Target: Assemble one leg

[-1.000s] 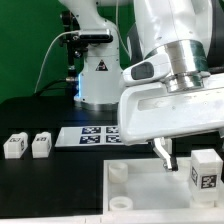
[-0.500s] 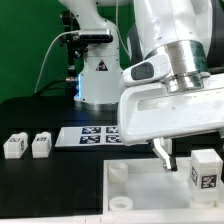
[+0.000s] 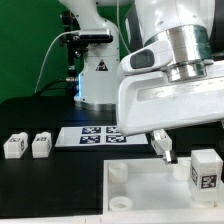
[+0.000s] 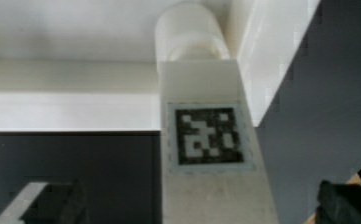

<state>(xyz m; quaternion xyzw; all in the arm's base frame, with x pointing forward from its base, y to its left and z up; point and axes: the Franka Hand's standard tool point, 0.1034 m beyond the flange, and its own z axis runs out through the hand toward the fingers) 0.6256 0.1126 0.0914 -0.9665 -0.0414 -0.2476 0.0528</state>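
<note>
In the wrist view a white leg (image 4: pixel 209 120) with a black-and-white tag runs lengthwise between my fingers. My gripper (image 4: pixel 198 205) is open, with dark fingertips (image 4: pixel 44 205) standing clear of the leg on both sides. In the exterior view my gripper (image 3: pixel 162 146) hangs just above the large white panel (image 3: pixel 150 192), near its far edge. The same leg (image 3: pixel 205 170) stands upright on the panel at the exterior view's right. Two more legs (image 3: pixel 15 146) (image 3: pixel 41 146) lie on the black table at the left.
The marker board (image 3: pixel 92 136) lies on the table behind the panel. The panel's round corner sockets (image 3: pixel 118 173) show at its left side. The robot base (image 3: pixel 98 75) stands at the back. The white panel (image 4: pixel 70 60) also shows beside the leg in the wrist view.
My arm and gripper have risen a little above the panel. The legs and the panel have not moved.
</note>
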